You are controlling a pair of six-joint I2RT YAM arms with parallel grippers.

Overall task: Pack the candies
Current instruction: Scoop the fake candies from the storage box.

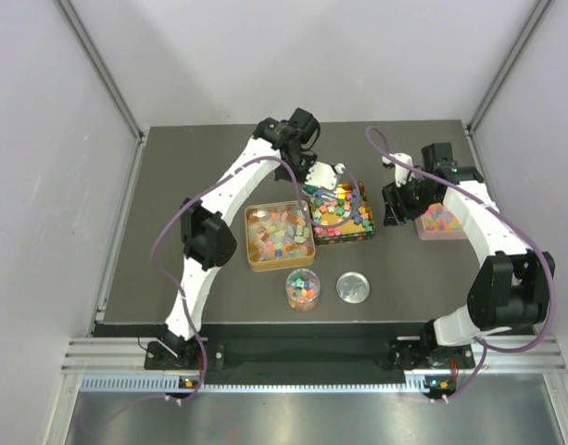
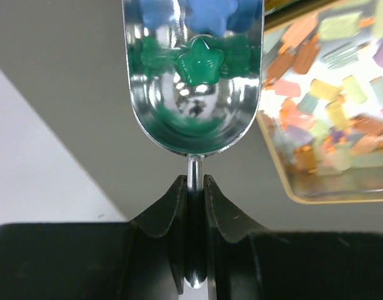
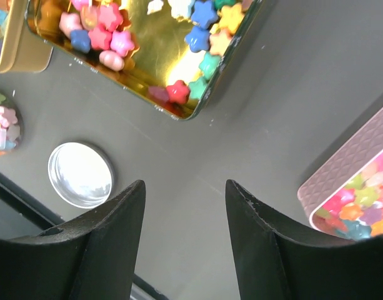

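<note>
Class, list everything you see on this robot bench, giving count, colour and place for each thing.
table: one, dark grey, beneath everything
gold tin: one, gold, centre
dark tin: one, dark, right of gold tin
pink tray: one, pink, far right
jar: one, clear, near edge
silver lid: one, silver, right of jar
scoop: one, shiny metal, in left tool
candies: many, mixed colours, in tins, tray, jar, scoop
left tool: one, black, shut on scoop handle
right tool: one, black, open, left of pink tray
</note>
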